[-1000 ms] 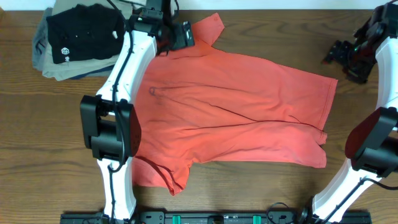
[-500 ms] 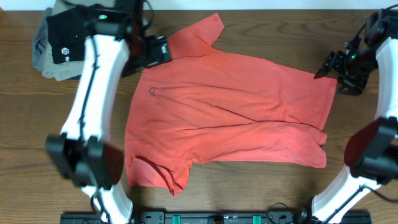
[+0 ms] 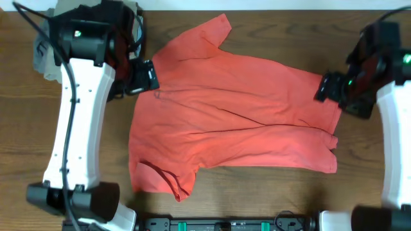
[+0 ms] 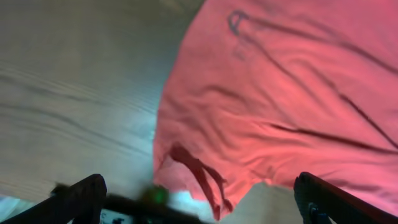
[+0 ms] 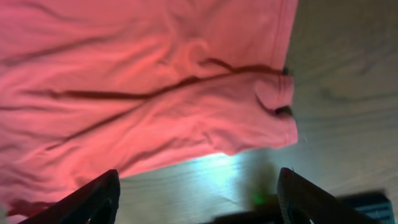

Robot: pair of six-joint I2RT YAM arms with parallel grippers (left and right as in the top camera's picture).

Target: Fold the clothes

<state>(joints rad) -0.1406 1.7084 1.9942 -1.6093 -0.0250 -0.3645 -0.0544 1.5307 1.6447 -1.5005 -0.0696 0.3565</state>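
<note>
clothes — coral-red T-shirt | spread flat on table; wrinkled — one sleeve crumpled

T-shirt coral-red; table dark brown wood grain; left arm, right arm white, black joints.

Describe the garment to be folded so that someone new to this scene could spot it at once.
Start from the brown wooden table and look to its middle. There lies the T-shirt, spread out flat with its collar toward the left. It is the only coral-red cloth and by far the largest; the pile at the far left corner is small, greyish and mostly hidden.
</note>
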